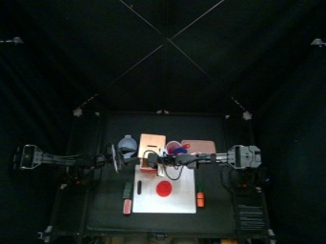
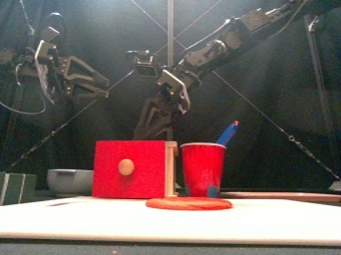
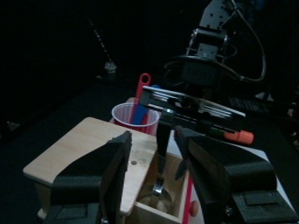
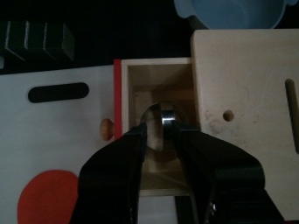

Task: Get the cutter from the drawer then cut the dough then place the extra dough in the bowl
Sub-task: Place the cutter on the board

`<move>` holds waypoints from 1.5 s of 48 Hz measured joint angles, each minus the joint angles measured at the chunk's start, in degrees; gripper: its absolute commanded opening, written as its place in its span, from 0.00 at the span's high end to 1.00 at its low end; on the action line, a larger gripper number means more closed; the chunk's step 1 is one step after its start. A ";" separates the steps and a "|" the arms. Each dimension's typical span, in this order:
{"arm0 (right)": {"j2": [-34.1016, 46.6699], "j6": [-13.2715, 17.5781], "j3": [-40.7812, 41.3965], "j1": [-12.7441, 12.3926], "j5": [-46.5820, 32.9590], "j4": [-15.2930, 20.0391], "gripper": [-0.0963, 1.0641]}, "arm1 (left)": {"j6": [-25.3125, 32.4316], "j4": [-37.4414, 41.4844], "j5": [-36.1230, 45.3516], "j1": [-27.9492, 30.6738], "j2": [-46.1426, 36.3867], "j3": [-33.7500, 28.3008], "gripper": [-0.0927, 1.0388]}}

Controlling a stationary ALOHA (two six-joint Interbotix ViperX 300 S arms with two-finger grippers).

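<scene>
**Metal cutter not yet gripped in the open drawer; cutting and clearing not yet begun**

The right fingers (image 4: 122,162) are part open above the round metal cutter (image 4: 162,112). It lies below their tips inside the pulled-out drawer (image 4: 146,83) of the pale wooden box (image 4: 246,87). The left fingers (image 3: 111,179) are spread wide and hold nothing, hanging to the left of the box.

Outward from the box, the red drawer front (image 2: 134,169) faces the front edge of the bench over the white cutting board (image 2: 80,227). The red dough disc (image 2: 188,203) lies whole on that board, just in front of the red cup (image 2: 202,167) with its blue toy knife (image 2: 229,131). The blue-grey bowl (image 2: 70,179) stands on the bench (image 1: 95,214) left of the box, and no dough shows in it.

Judged progress: the drawer is open but the cutter not yet seized, so the first step is still under way. Left to do: grip the cutter, carry it to the dough, press it through, and move the outer ring into the bowl.
</scene>
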 measured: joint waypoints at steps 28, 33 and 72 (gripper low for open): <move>1.67 0.09 -0.53 -0.18 0.09 -1.49 0.30 | -0.09 0.00 0.00 -0.09 -0.26 0.26 0.19; 1.93 0.18 -0.53 -0.18 0.26 -2.02 0.30 | -0.18 0.00 0.00 -0.09 -0.26 0.26 0.19; 2.55 -0.09 -3.60 0.18 1.41 -8.17 0.30 | -0.35 0.00 0.00 -0.18 -0.26 1.05 0.19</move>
